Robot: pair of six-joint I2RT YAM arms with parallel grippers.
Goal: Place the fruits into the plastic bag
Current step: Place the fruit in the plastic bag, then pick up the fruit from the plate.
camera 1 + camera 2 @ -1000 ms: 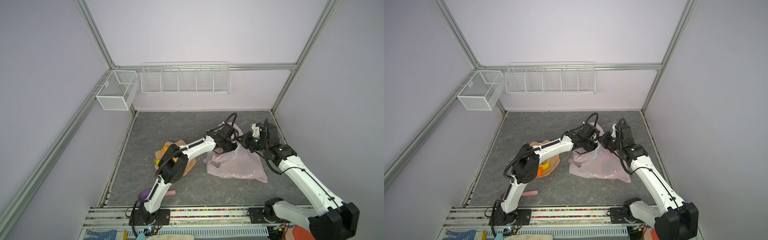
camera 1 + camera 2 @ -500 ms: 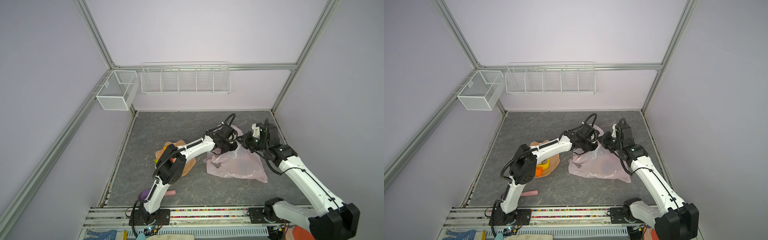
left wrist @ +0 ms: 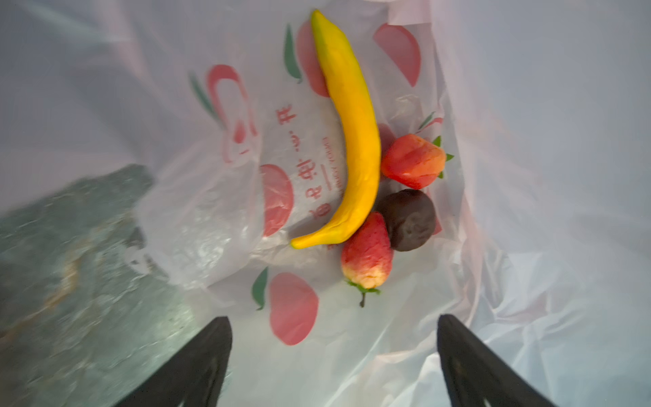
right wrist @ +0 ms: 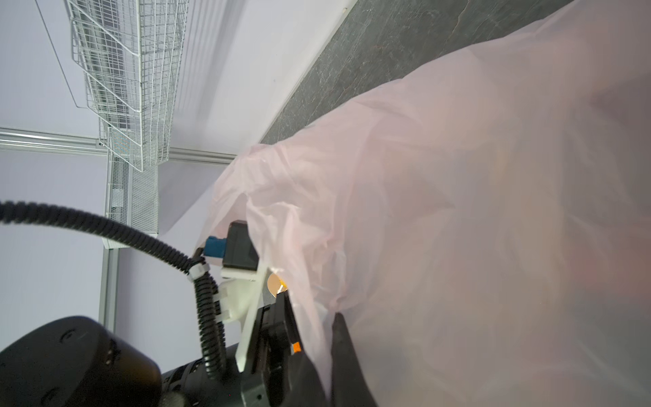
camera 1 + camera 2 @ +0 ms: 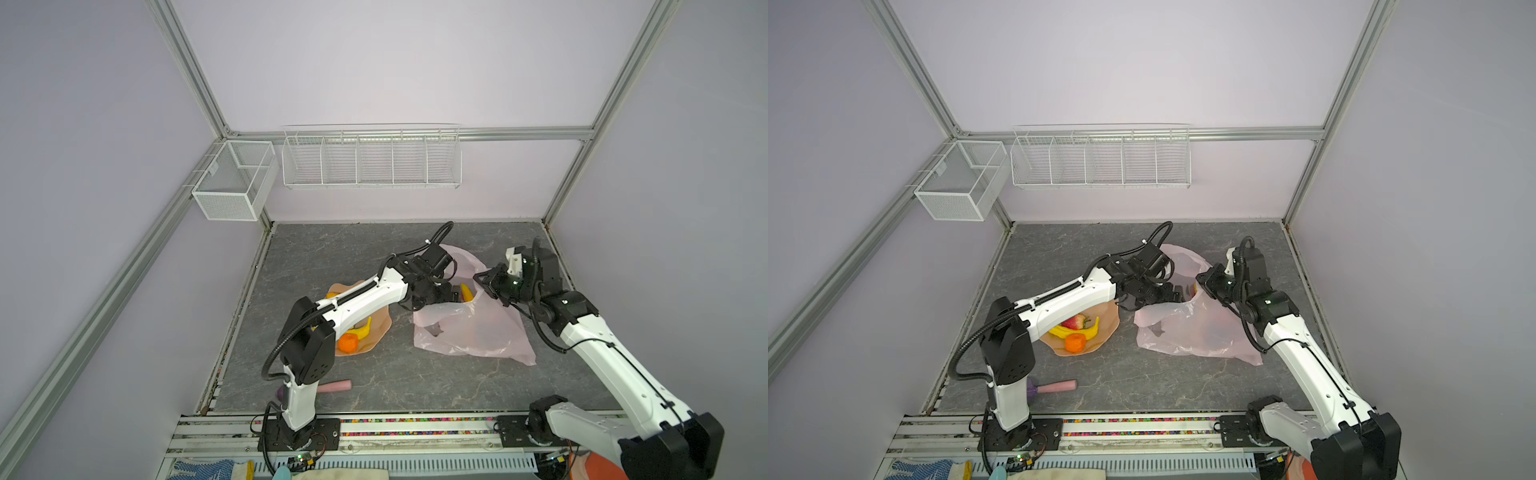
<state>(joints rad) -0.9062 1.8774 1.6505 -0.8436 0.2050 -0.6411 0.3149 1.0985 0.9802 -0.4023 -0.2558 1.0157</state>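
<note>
Left gripper (image 3: 333,319) has opened wide, now empty; released banana (image 3: 352,141) lies inside plastic bag (image 5: 478,332), right of frame centre. Right gripper (image 5: 482,279) pinches the bag rim. Orange (image 5: 1074,343) awaits on peach dish (image 5: 1105,332).

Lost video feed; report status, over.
Left tool open at plastic bag mouth. Right tool shut on its rim. Banana, two strawberries, dark fruit bagged; more fruits on dish. Path clear.

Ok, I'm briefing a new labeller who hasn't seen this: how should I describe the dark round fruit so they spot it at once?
Find the pink plastic bag lying on the grey table's right half. In the left wrist view, look inside it beside the long yellow banana. The dark fruit sits between one red strawberry and another, the only round, brown-purple piece there.
</note>
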